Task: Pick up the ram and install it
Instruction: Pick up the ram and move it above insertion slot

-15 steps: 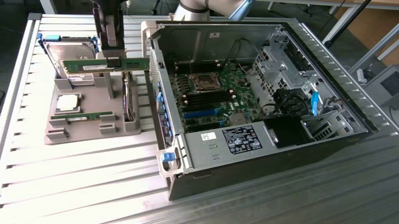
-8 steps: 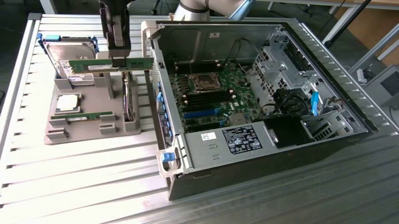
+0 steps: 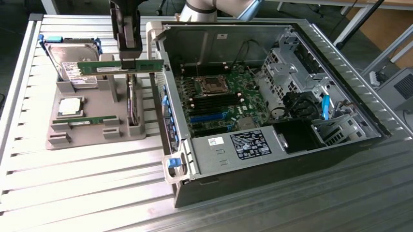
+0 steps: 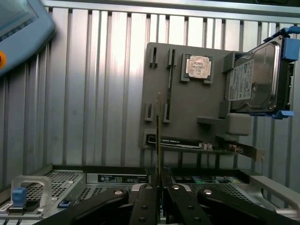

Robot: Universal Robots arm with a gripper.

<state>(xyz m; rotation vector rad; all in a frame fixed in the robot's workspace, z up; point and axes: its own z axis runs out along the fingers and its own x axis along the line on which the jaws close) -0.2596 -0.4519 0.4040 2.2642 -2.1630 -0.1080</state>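
Note:
The ram (image 3: 119, 66) is a long green stick with a whitish label, held level in the air above the grey holder tray (image 3: 96, 104), close to the open computer case's wall. My gripper (image 3: 129, 64) comes down from above and is shut on the ram's middle. In the wrist view the ram (image 4: 159, 136) shows edge-on as a thin strip rising from between my gripper (image 4: 159, 186) fingers. A twin green stick (image 3: 84, 121) still lies in the tray. The motherboard (image 3: 216, 99) with its black memory slots sits inside the case.
The open computer case (image 3: 271, 96) fills the exterior view's right. The tray also carries a hard drive (image 3: 71, 55), a processor (image 3: 69, 106) and an upright card (image 3: 133, 108). A blue-grey pendant (image 4: 18, 28) lies on the slatted metal table (image 3: 77, 183).

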